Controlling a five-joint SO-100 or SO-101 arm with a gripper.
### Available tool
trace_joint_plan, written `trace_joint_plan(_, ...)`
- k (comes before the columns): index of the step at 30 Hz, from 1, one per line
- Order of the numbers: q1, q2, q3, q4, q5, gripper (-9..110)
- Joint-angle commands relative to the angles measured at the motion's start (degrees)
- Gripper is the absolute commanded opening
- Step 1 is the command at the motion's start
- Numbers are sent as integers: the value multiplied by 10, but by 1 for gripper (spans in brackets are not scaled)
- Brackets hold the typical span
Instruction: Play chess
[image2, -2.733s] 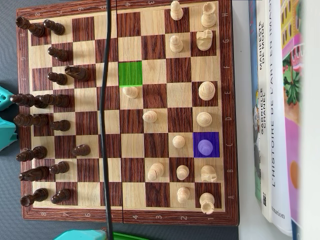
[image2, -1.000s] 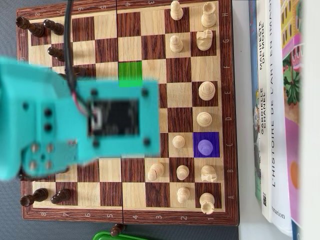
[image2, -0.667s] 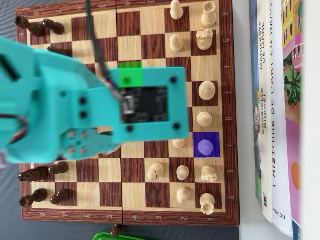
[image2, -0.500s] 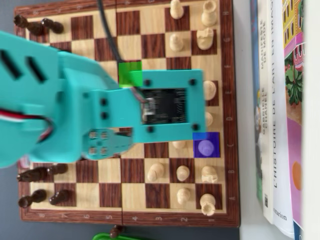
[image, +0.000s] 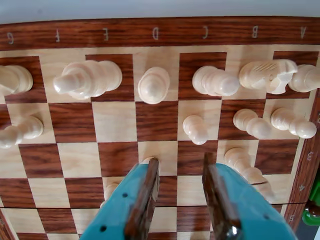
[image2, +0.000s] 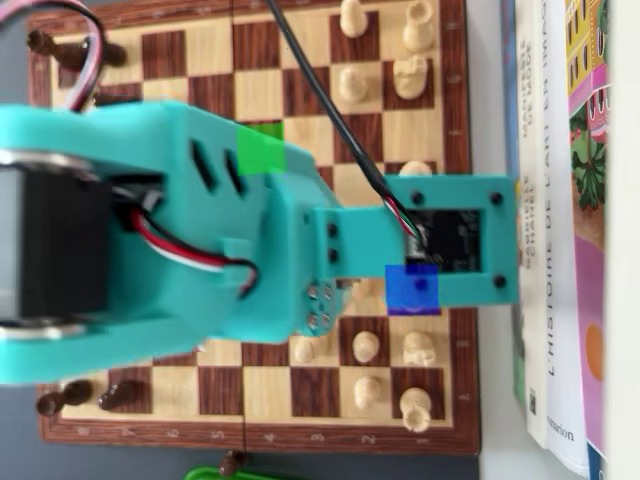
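The wrist view shows my gripper (image: 180, 161) low over the wooden chessboard (image: 75, 160), open, with only bare squares between its brown pads (image: 145, 195). A white pawn (image: 196, 129) stands just beyond the fingertips. Farther on, in the C file's back square, is a white piece (image: 216, 81). Another white pawn (image: 146, 160) peeks out behind the left finger. From overhead, my teal arm (image2: 200, 230) and its camera board (image2: 460, 240) cover the board's middle and hide the gripper. A blue patch (image2: 413, 289) and a green patch (image2: 260, 148) mark two squares.
White pieces (image: 87, 79) line the board's far rows in the wrist view, with a knight (image: 267, 75) at the right. Dark pieces (image2: 100, 395) stand along the left edge overhead. Books (image2: 550, 200) lie right of the board. A green object (image2: 215, 470) sits below it.
The arm has swung in from the left and reached right across the board. Its camera board now sits over the white side and partly covers the blue-marked square.
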Motion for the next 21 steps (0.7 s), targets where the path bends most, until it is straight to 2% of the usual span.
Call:
trace_joint_plan(1, 18, -9, -56, -5, 0, 14)
trace_joint_plan(21, 40, -83, -149, -7, 1, 14)
